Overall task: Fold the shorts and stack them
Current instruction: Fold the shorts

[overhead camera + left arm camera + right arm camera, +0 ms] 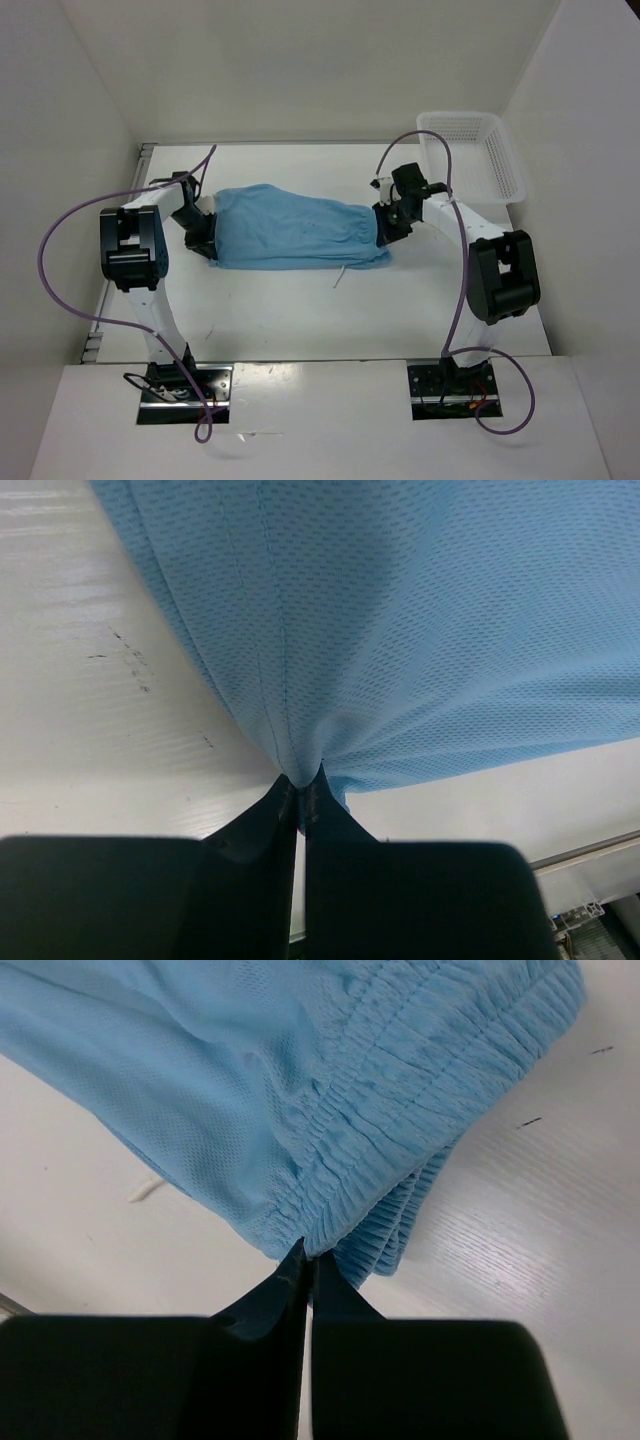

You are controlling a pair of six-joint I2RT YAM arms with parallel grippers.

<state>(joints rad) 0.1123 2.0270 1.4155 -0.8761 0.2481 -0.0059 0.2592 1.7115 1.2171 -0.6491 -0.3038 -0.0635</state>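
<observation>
Left end effector [301,785] and right end effector [306,1260] are pinched closed.

Light blue mesh shorts [295,228] lying flat-ish and stretched sideways, gathered elastic waistband pinched in the right gripper [384,232], the opposite end pinched in the left gripper [208,243], fabric fanning out from both tips.

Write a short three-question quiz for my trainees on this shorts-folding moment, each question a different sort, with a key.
1. True or false: the left gripper pinches the shorts at the elastic waistband.
2. Where does the white mesh basket stand? A) at the far right corner of the table B) between the arms C) on the shorts
3. Fill in: the right gripper is ___ on the shorts.
Key: 1 false, the right gripper has the elastic waistband; 2 A; 3 shut.
</observation>
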